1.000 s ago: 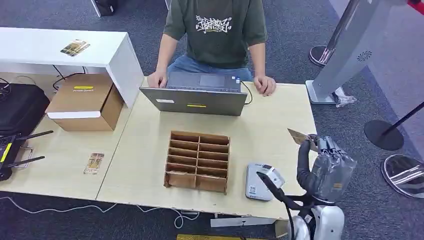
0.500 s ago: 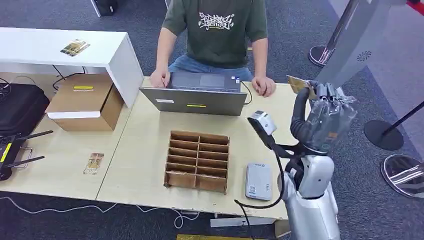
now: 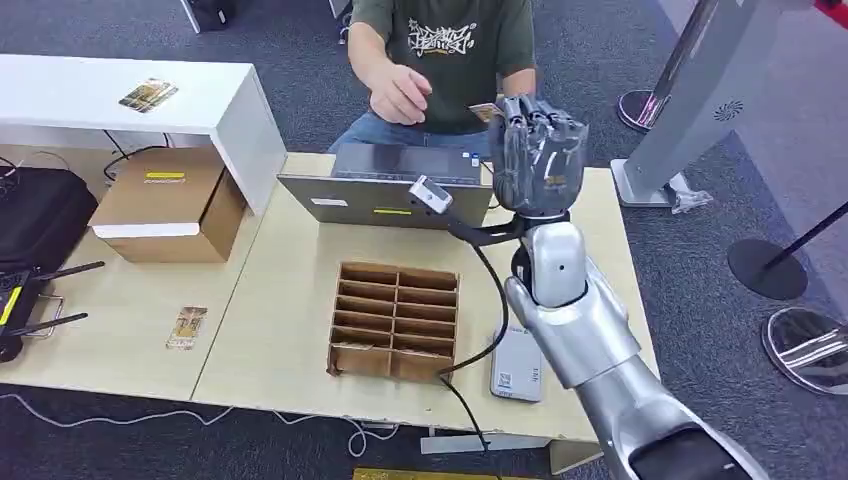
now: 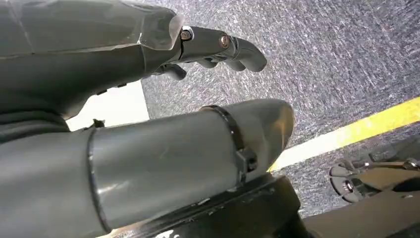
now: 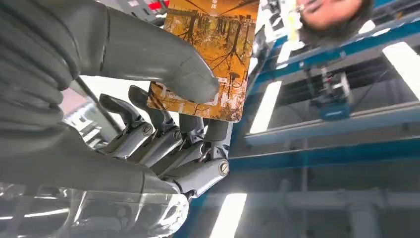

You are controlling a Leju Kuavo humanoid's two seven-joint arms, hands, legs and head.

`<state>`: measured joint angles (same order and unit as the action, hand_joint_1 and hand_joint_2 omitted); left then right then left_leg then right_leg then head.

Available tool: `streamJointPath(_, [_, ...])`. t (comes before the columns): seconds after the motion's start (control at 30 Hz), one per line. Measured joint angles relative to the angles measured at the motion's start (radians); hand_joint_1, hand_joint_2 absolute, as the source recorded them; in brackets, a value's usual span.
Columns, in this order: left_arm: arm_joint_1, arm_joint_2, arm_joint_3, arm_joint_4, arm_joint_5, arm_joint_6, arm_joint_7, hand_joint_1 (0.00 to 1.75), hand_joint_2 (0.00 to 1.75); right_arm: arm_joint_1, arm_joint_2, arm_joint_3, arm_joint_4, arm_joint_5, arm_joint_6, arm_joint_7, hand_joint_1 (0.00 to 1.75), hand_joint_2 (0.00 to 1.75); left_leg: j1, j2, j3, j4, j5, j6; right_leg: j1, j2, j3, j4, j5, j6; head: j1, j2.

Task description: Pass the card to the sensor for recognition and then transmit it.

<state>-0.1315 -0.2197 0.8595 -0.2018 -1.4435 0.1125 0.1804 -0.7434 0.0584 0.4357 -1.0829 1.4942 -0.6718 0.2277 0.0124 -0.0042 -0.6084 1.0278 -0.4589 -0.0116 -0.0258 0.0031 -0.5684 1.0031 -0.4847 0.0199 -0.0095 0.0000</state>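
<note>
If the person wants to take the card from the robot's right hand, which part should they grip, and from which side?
Grip the free end of the card, which sticks out past the right hand. Its thumb pins the other end against the fingers, so probably come from the person's hand side, pinching both flat faces.

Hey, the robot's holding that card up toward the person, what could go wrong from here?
1. The right hand pinches the orange photo-printed card by one end between thumb and fingers, so it might slip when pulled.
2. The person's raised hand is apart from the card, so releasing early could drop it onto the grey open laptop below.
</note>
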Motion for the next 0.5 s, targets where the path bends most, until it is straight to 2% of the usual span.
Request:
streamJointPath(0.23, [-0.001,0.0,-0.002,0.0,0.001,0.0,0.007,0.0,0.0,-0.121,0.07,0.022,0.2,0.0,0.0,-0.019,1.75,1.75,0.0,0.0,0.0,0.0,0.0,0.0,0.0,0.0,0.0,0.0,0.0,0.0,0.0,0.0])
streamJointPath(0.5, [-0.005,0.002,-0.002,0.0,0.001,-0.019,0.007,0.0,0.0,-0.19,0.122,0.023,0.329,0.0,0.0,-0.03,1.75,1.75,0.0,0.0,0.0,0.0,0.0,0.0,0.0,0.0,0.0,0.0,0.0,0.0,0.0,0.0])
